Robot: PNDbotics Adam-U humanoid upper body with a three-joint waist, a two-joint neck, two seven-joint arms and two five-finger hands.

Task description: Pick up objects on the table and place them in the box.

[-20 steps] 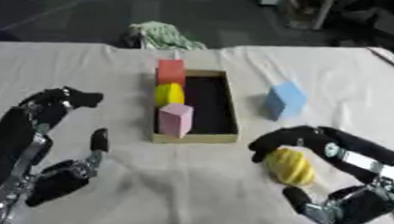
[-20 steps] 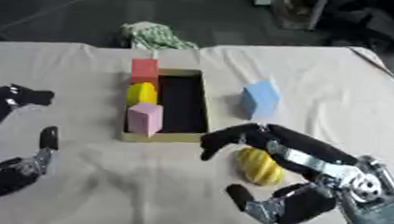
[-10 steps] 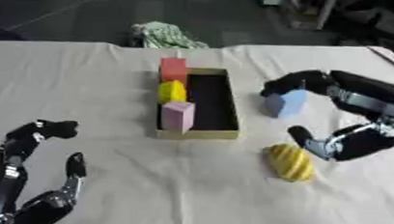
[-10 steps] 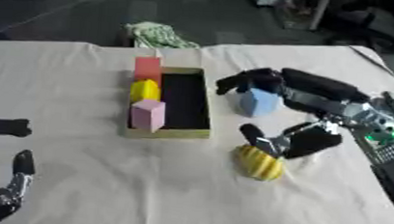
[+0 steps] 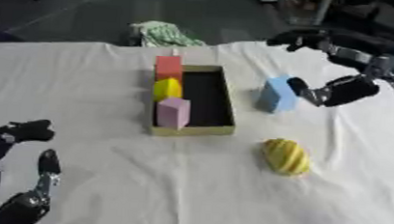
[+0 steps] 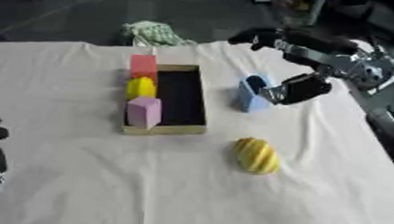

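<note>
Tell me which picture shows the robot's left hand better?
The left eye view. There the left hand shows at the lower left corner with its dark fingers spread open above the white cloth. The right eye view catches only a sliver of it at the left edge, so you can't see its shape.

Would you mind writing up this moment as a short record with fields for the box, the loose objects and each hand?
box: open, on the white table
in box: red block, yellow round object, pink block, along its left side
loose: blue block; yellow ridged object
right hand: open, beside blue block's right side
left hand: open, lower left corner
</note>
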